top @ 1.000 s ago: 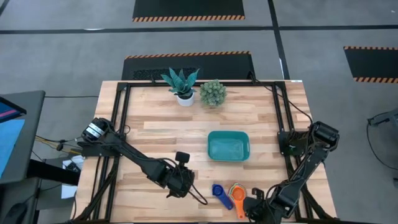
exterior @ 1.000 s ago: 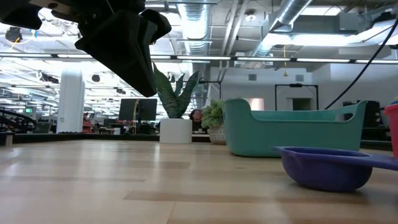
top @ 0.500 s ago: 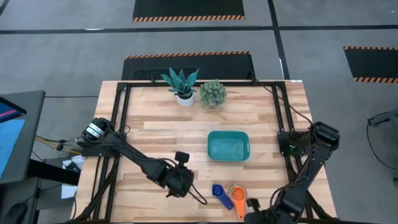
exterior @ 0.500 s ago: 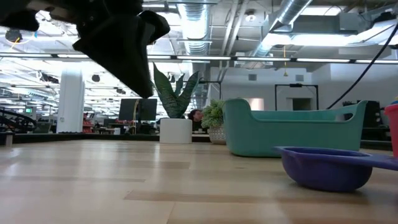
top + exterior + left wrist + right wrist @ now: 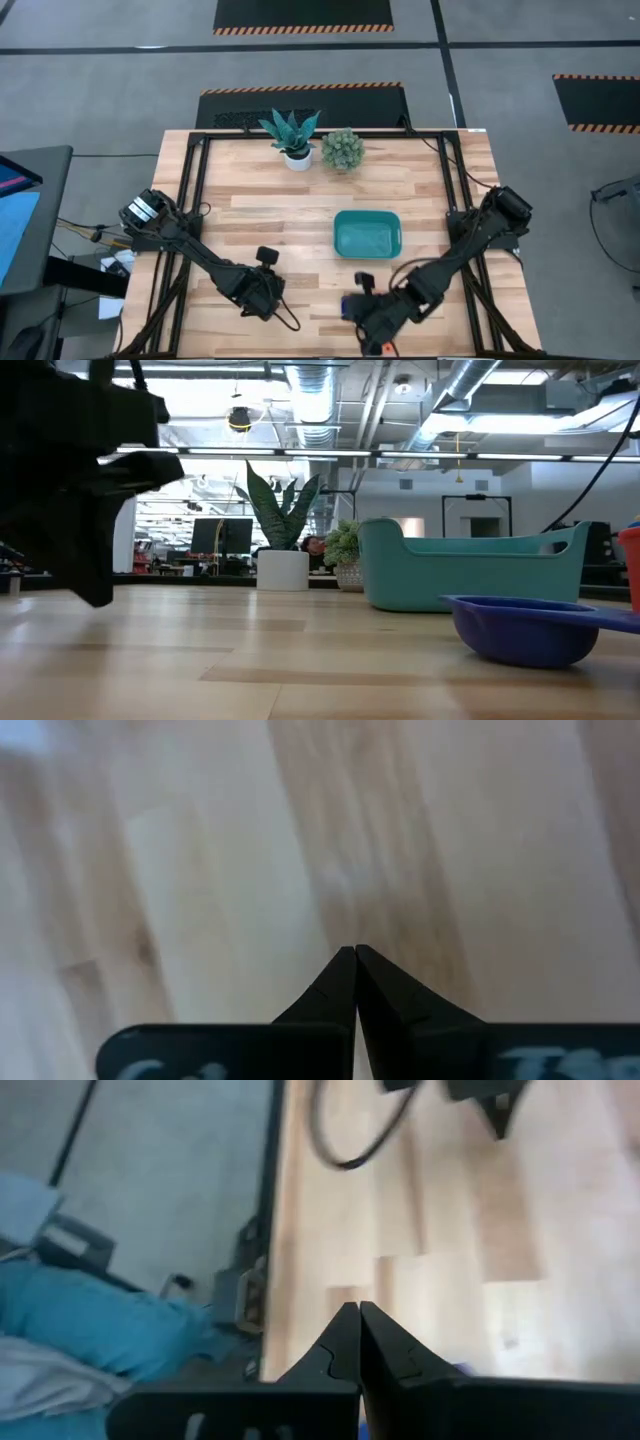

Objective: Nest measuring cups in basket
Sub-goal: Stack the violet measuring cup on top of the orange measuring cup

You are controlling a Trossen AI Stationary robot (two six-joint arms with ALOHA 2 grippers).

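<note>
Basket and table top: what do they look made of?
The basket looks like moulded teal plastic: smooth matte walls, rounded corners, a scooped rim. The table top looks like light wood, butcher-block style: joined strips with visible grain and a slight sheen in the low view.

The middle of the bench (image 5: 270, 215) is bare wood, wide open. The basket (image 5: 367, 235) sits right of it. Two plants (image 5: 318, 145) stand at the far edge.
</note>
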